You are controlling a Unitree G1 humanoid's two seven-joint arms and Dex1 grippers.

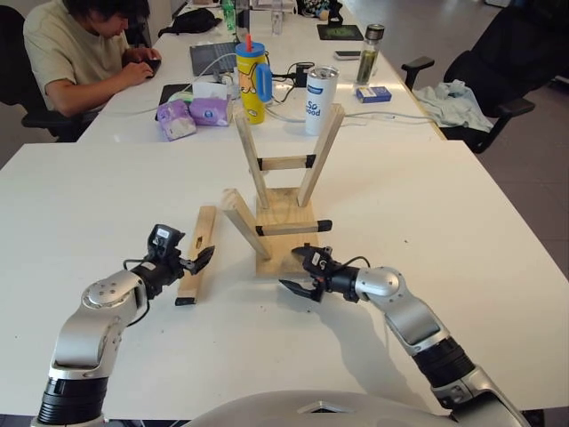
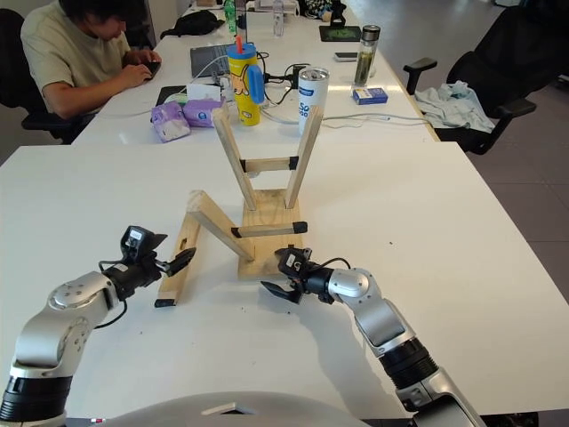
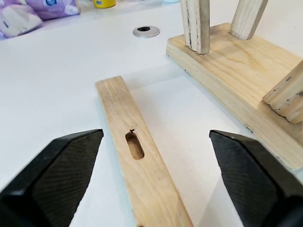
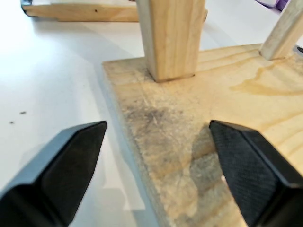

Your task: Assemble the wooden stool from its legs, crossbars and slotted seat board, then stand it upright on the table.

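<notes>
While three legs (image 1: 252,165) sit in the seat board (image 1: 283,238) mid-surface (image 1: 444,222), the fourth leg (image 1: 197,240) lies loose beside it, left-edge side; left pincer (image 1: 199,261) and right pincer (image 1: 298,270) both gape wide, empty. Fit, then flip remain

Pale grained wood: seat board (image 1: 280,251), loose leg (image 1: 196,252), crossbar (image 1: 286,162) w/ black end caps. White table (image 1: 462,222). Yellow & blue cup (image 1: 251,84). Purple tissue packs (image 1: 176,117).
</notes>
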